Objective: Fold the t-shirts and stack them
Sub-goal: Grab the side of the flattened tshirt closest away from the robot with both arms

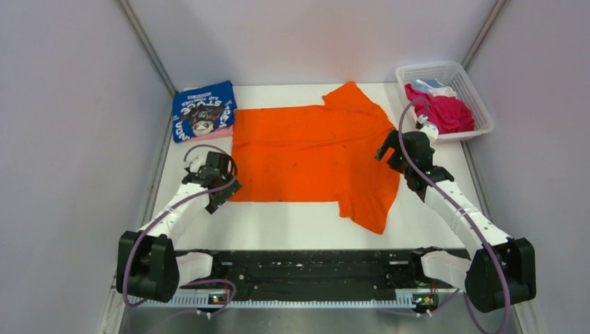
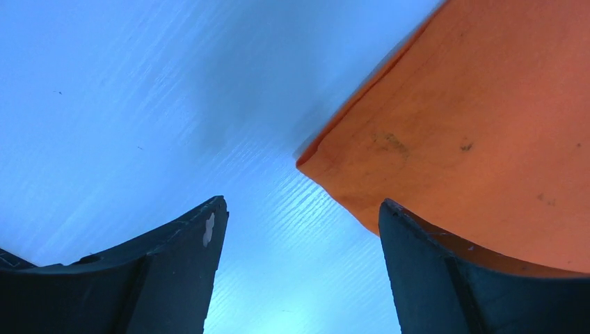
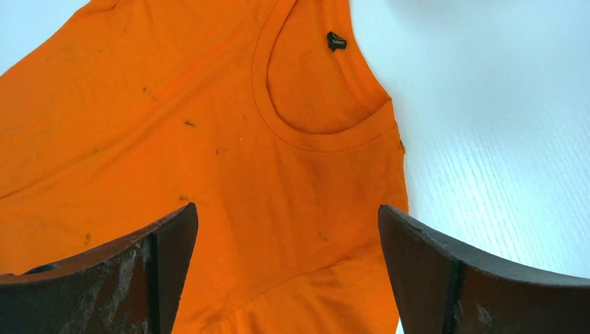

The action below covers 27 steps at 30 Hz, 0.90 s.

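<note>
Left gripper (image 2: 303, 209) and right gripper (image 3: 289, 209) hung wide open, holding nothing, over the orange t-shirt (image 1: 306, 149) spread flat mid-table, left at its hem corner (image 2: 306, 158), right near the collar (image 3: 313, 136). A clean fold likely called for pinching both ends together and lifting evenly; the folded blue t-shirt (image 1: 204, 111) lay far left.

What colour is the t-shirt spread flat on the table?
Plain bright orange t-shirt; the top external view shows it best.

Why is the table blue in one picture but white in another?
Left wrist view: a blue tint colours the table, a soft shadow lies beside the orange t-shirt, its edge blurred; top view: even light, the table looks white.
</note>
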Tool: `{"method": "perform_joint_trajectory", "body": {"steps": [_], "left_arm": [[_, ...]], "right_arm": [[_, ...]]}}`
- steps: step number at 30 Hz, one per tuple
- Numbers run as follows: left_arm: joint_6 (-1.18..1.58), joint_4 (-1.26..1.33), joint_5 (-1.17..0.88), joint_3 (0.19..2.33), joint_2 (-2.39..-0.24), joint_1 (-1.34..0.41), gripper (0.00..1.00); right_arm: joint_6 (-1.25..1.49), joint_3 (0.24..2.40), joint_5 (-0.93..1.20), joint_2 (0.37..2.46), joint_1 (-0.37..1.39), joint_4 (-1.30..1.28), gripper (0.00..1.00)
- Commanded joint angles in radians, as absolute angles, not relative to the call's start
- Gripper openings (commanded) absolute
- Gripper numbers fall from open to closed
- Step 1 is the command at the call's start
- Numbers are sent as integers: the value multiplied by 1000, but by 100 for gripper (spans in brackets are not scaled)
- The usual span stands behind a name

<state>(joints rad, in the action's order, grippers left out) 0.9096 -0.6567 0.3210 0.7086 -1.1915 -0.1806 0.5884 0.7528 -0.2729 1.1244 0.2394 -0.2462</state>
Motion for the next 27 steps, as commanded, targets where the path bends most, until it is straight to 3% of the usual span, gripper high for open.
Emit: {"method": "perform_joint_trajectory", "body": {"steps": [1,4,13,21,27], "left_arm": [[1020,-555,339,708,-1234,-170,81],[1070,-539,345,713,-1296,-161,67],[1145,-478,325,738,-1435,-151,49],[1129,-441,214,732,-1473,-153,0],[1107,-488,221,716,-1420,-153,0]], "right_arm": [[618,787,-259,1104,237,-212,99],[610,788,-262,1117,236,-225,99],[597,784,-277,1125,236,-243,99],[593,803,-363,1144,236,-290,99],[587,832,-361,1154,239,-356,99]]}}
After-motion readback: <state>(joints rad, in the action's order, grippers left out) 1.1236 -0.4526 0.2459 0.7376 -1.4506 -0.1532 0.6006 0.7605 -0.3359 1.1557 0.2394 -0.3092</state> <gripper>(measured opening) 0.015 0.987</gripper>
